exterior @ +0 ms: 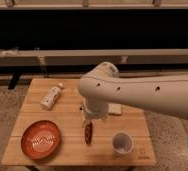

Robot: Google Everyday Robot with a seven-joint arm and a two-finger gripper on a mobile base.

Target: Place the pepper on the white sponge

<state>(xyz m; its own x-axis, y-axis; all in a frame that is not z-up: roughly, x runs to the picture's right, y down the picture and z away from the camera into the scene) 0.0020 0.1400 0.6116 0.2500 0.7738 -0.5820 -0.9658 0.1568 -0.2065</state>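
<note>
One gripper [88, 122] hangs over the middle of the table [69, 114], the pepper [88, 134] directly beneath it. It does not grasp the pepper. White sponge [116, 109] lies just right, apart from the pepper and partly behind the arm.

We are seeing a fat white arm [147, 95] with a round end and small dark dots; its gripper [88, 121] is hanging under that end.

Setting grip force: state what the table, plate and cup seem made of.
Table: pale wood, matte, plank-like colour. Plate: orange-red, slight sheen, plastic or glazed ceramic. Cup: white, smooth, plastic or paper, unclear. The gripper hangs over the pepper, mid-table.
</note>
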